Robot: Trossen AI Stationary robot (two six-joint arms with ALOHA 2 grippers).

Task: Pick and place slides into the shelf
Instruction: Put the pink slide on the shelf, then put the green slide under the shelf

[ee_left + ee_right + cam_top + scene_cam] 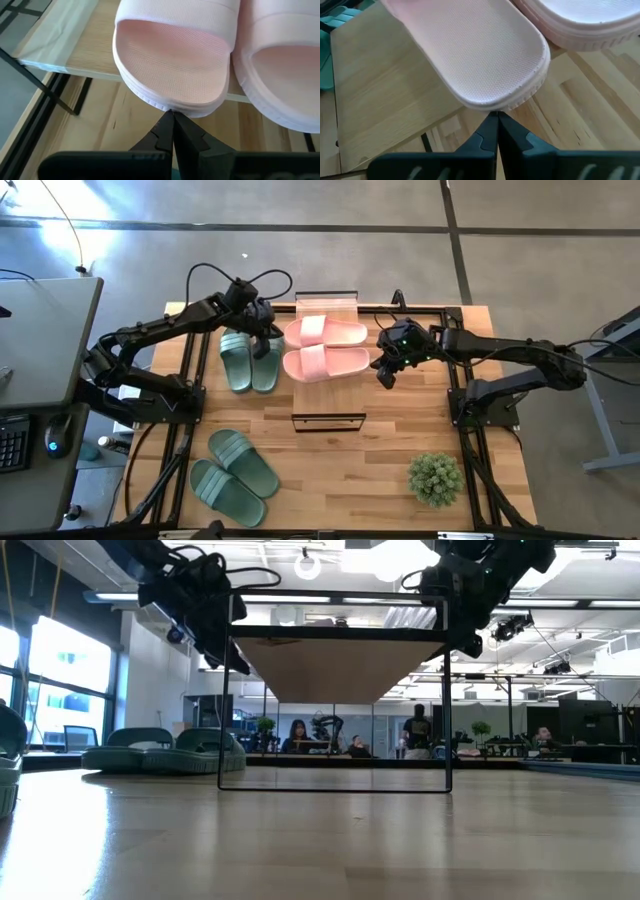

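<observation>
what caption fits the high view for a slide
Two pink slides lie on the shelf, shut left gripper and right gripper on either side.

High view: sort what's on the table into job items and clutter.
Job items:
- two pink slides on the shelf
- green pair beside the shelf
- green pair at the front
- left hand and right hand, both shut, at the shelf's sides

Clutter:
- potted plant

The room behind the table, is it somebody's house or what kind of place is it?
Probably not a house: it looks like a big open office or workshop. Behind the shelf people sit at desks, bright lamps hang from a bare ceiling, and the floor around the table is plain concrete.
</observation>
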